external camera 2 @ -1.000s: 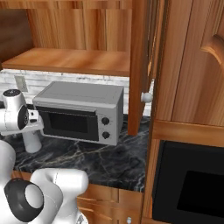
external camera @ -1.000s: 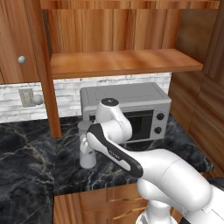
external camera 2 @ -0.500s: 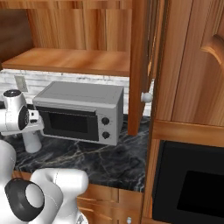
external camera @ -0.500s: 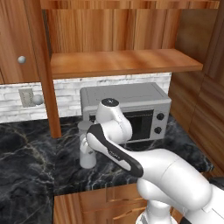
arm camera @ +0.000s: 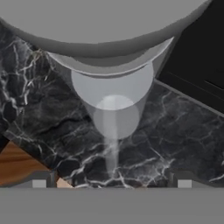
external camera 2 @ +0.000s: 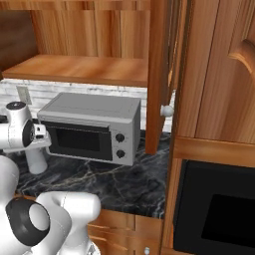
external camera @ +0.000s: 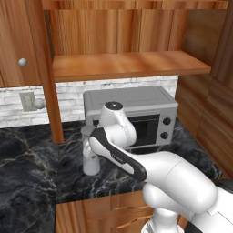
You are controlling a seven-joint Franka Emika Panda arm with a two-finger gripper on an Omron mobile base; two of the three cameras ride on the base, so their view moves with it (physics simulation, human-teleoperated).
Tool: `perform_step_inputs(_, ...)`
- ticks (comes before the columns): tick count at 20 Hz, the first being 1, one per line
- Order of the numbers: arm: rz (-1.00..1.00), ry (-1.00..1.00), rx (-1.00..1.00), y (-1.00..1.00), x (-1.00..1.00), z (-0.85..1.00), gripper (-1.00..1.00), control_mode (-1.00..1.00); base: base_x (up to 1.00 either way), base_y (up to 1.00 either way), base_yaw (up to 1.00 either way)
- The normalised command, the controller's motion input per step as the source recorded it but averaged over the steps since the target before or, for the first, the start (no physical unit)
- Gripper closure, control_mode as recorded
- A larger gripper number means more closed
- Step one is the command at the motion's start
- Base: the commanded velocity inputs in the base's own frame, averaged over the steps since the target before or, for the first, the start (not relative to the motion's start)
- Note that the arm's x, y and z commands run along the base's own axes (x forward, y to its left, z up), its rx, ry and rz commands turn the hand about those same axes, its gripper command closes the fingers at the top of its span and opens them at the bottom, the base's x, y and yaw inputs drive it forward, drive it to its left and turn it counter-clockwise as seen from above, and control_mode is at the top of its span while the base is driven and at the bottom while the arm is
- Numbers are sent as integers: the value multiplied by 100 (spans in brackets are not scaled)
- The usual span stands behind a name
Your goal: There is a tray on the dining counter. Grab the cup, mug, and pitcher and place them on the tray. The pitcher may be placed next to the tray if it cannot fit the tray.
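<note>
We are hovering our wide-open two-finger gripper (arm camera: 111,181) next to the tall pale grey cylindrical pitcher (external camera: 90,160) beside the grey microwave (external camera: 136,113).

The pitcher (external camera: 90,157) is stood upright on the counter (external camera: 32,177) just left of and before the microwave (external camera: 141,113), which is set against the back wall beneath a shelf (external camera: 129,66), with the gripper (arm camera: 111,183) apparently poised at the pitcher's side.
</note>
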Motion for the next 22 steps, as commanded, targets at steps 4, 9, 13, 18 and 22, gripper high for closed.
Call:
perform_step_inputs(4,0,0,0,6,16,0,-100,-100,0,0,0)
perform_step_inputs(9,0,0,0,6,11,0,-100,-100,0,0,0)
perform_step_inputs(13,0,0,0,5,6,0,-100,-100,0,0,0)
perform_step_inputs(18,0,0,0,3,4,0,-100,-100,0,0,0)
perform_step_inputs(22,0,0,0,6,8,0,-100,-100,0,0,0)
